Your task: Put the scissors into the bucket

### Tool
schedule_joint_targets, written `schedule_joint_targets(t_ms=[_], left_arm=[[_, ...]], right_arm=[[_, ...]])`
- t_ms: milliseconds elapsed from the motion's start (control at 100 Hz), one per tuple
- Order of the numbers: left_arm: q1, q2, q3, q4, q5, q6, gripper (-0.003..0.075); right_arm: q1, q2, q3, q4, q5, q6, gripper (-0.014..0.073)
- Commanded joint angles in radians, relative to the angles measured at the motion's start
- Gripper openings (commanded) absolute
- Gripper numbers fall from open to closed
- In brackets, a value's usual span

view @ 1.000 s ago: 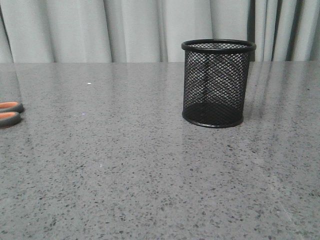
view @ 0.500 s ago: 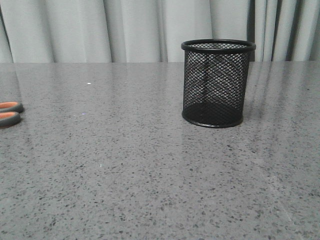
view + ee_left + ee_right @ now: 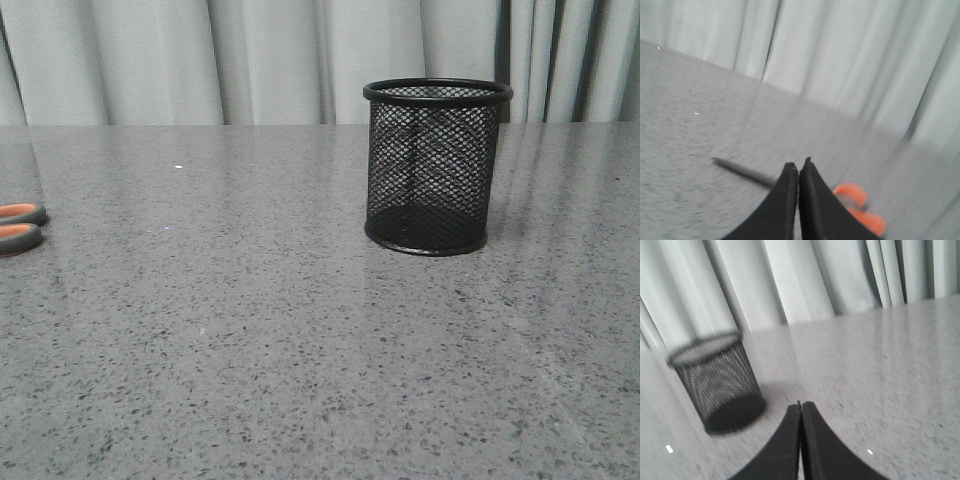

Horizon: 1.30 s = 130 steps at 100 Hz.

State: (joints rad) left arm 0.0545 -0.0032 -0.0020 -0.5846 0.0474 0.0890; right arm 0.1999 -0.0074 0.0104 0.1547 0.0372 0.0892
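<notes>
Both jaws are pressed together, holding nothing: our left gripper (image 3: 798, 167) hangs over the scissors (image 3: 805, 187), our right gripper (image 3: 800, 407) faces the bucket (image 3: 437, 165). In the front view only the orange-lined handles show, at the table's far left edge, well apart from the upright, empty bucket. We judge the scissors stiff, light and flat-lying, best pinched across the blades near the pivot. Speckled grey table (image 3: 280, 340), smooth and probably slick; pale curtains (image 3: 270, 60) behind.
</notes>
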Motion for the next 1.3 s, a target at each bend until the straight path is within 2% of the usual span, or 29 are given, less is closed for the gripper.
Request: schedule_joint_targets(t_ms=[0,70,180,280,370,470,550,590,730,800,850,950,1140,1220,1290], left_arm=[[0.003,-0.026,0.027,-0.3,-0.117,-0.011,-0.0021],[0.003,-0.026,0.027,-0.372,-0.113,-0.011,-0.0021],[0.001,-0.026,0.018,-0.312,-0.089,-0.009,-0.002],[0.001,-0.021,-0.033,-0.221,-0.055,-0.009,0.0006],[0.001,0.011,-0.119,-0.091,0.019,-0.007,0.0113],[0.001,0.094,-0.226,0.02,0.132,-0.007,0.0296],[0.001,0.206,-0.318,0.094,0.213,-0.007,0.0405],[0.001,0.27,-0.357,0.136,0.26,-0.007,0.0422],[0.001,0.475,-0.537,0.242,0.438,0.002,0.0421],[-0.005,0.575,-0.636,0.271,0.534,0.101,0.0419],[-0.031,0.637,-0.705,0.3,0.563,0.178,0.0419],[-0.103,0.74,-0.821,0.451,0.642,0.216,0.042],[-0.331,0.926,-0.974,0.928,0.875,0.235,0.042],[-0.421,0.995,-1.012,1.003,0.958,0.274,0.0419],[-0.449,1.053,-1.044,1.005,0.975,0.317,0.0419]], right_arm=[[-0.007,-0.025,0.017,0.079,-0.116,-0.004,-0.0045],[-0.007,-0.025,0.017,0.144,-0.116,-0.004,-0.0045],[-0.007,-0.025,0.006,0.239,-0.131,-0.004,-0.0045],[-0.007,-0.019,-0.041,0.237,-0.115,-0.004,-0.0043],[-0.007,0.014,-0.106,0.208,-0.087,-0.004,-0.0042],[-0.007,0.096,-0.191,0.149,-0.017,-0.004,-0.0029],[-0.007,0.191,-0.268,0.134,0.032,-0.004,0.0052],[-0.007,0.242,-0.3,0.134,0.057,-0.004,0.012],[-0.007,0.413,-0.423,0.134,0.154,-0.004,0.037],[-0.007,0.478,-0.479,0.134,0.221,-0.004,0.0429],[-0.005,0.524,-0.513,0.134,0.257,-0.004,0.043],[-0.005,0.569,-0.541,0.134,0.281,-0.004,0.0426],[-0.005,0.573,-0.543,0.134,0.259,-0.004,0.0426],[-0.005,0.573,-0.543,0.134,0.261,-0.004,0.0426],[-0.005,0.573,-0.543,0.134,0.263,-0.004,0.0426]])
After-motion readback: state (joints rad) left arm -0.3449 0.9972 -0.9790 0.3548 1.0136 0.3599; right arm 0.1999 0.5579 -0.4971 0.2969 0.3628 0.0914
